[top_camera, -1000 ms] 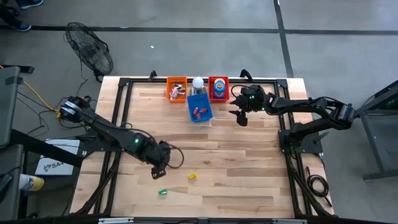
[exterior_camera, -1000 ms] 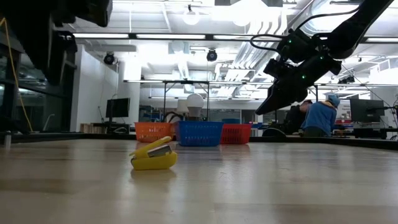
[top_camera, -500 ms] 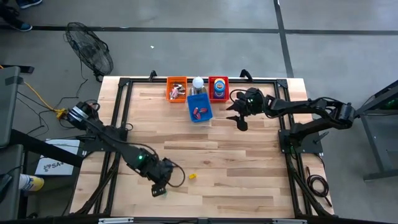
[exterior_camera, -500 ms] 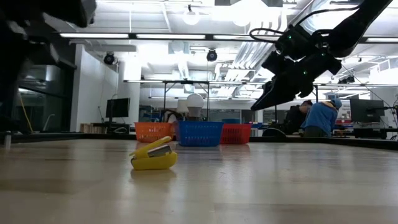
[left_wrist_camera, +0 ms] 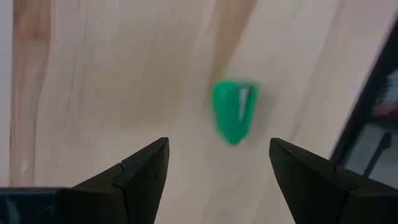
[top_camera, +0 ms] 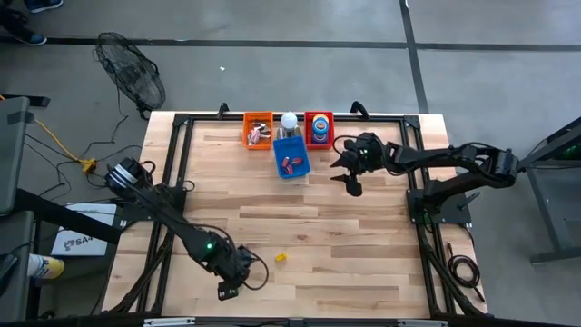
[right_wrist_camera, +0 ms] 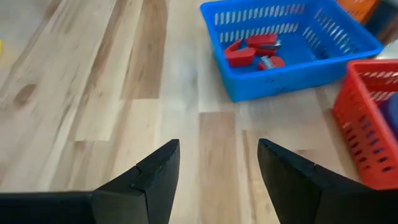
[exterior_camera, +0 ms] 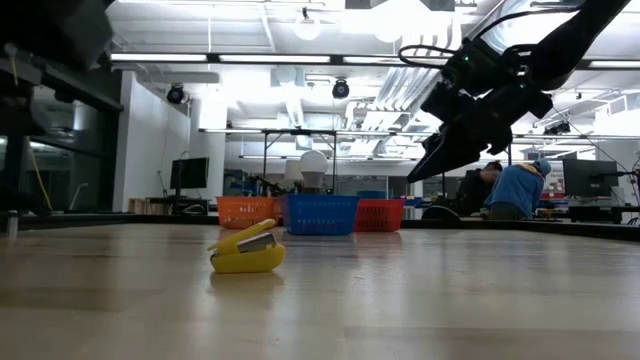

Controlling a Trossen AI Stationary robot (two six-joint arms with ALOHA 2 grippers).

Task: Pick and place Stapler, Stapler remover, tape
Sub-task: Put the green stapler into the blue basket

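The left gripper (left_wrist_camera: 217,165), jaws open, hovers over a green stapler lying near the table's (top_camera: 363,236) front edge. It looks light, rigid, slippery plastic; best pinched across its narrow sides. The right gripper (right_wrist_camera: 217,165) is open near the blue basket (right_wrist_camera: 245,84).

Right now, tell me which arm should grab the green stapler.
Left. The left gripper hangs open right over the green stapler at the table's near edge; the right gripper is far off by the blue basket.
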